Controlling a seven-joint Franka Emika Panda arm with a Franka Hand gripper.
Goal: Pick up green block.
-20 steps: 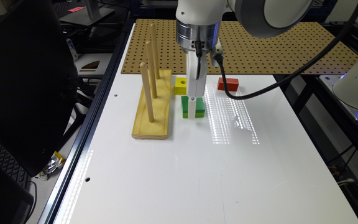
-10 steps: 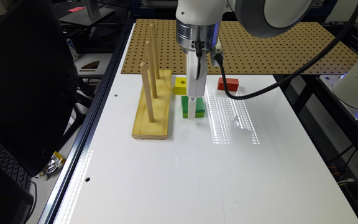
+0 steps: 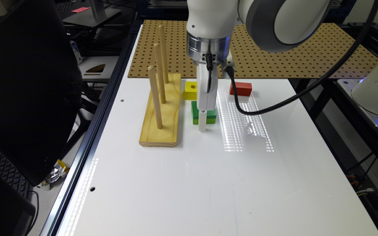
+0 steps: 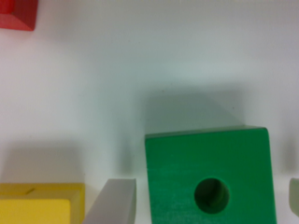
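Observation:
The green block (image 4: 177, 186) is a flat square with a round centre hole and lies on the white table. In the wrist view it sits between my gripper's (image 4: 203, 203) two grey fingers (image 4: 114, 203), with a narrow gap on each side. The gripper is open and straddles the block without gripping it. In the exterior view the gripper (image 3: 202, 126) hangs straight down over the green block (image 3: 212, 116), its tip down near the table in front of the block.
A yellow holed block (image 3: 190, 90) lies just behind the green one and a red block (image 3: 240, 88) further to the exterior view's right. A wooden base with three upright pegs (image 3: 161, 111) stands close on the exterior view's left. A brown pegboard (image 3: 274, 52) lies behind.
The gripper has come down a little around the green block. The blocks have not moved.

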